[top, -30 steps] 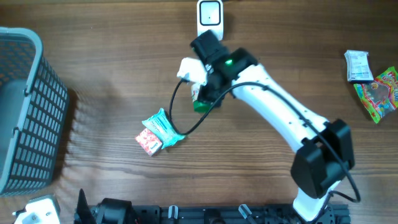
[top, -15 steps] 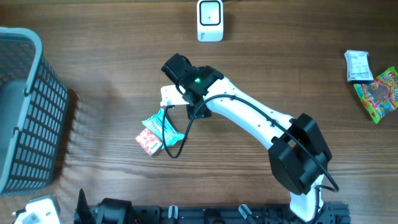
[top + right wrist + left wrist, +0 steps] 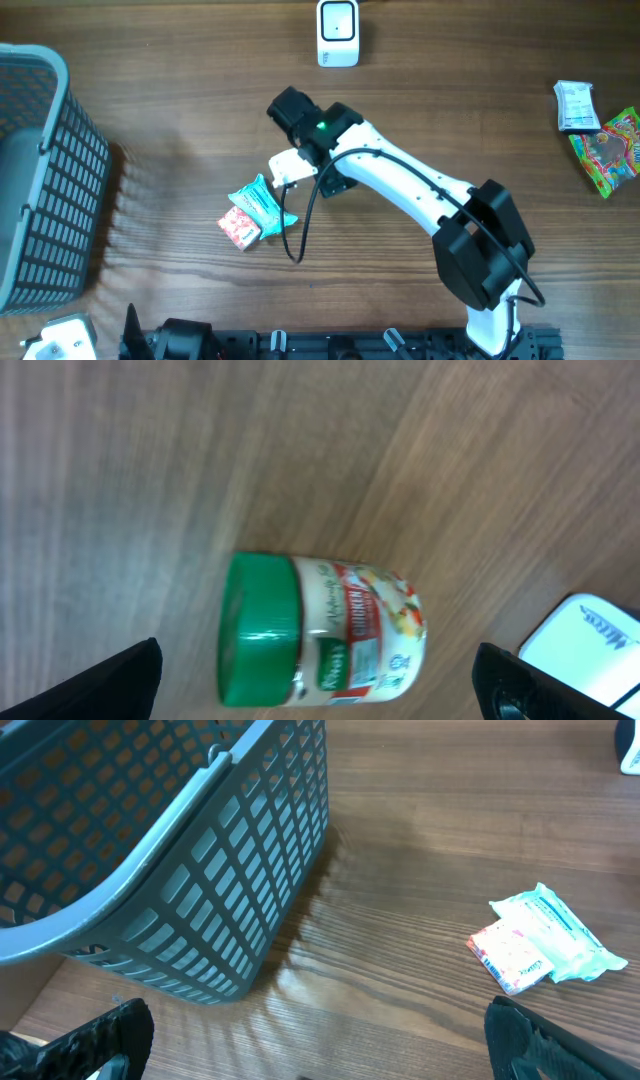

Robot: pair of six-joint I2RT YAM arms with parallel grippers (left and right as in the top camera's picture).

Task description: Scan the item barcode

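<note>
The jar (image 3: 325,625) lies sideways under the right gripper's (image 3: 316,665) wide, empty fingers — long axis running finger to finger; left gripper (image 3: 315,1040), also wide, well apart.

"CHICKEN" on the jar (image 3: 345,625) label

- A small jar (image 3: 322,622) lies on its side on the wood-grain tabletop (image 3: 130,450), seen from the right wrist camera.
- Its green screw lid points to the left of that view and its base to the right.
- The pale body carries a label with a red band and the word "CHICKEN"; smaller print is too fine to read.
- The white scanner (image 3: 338,33), a rounded block with a dark-outlined square face, sits at the tabletop's far edge in the overhead view.
</note>
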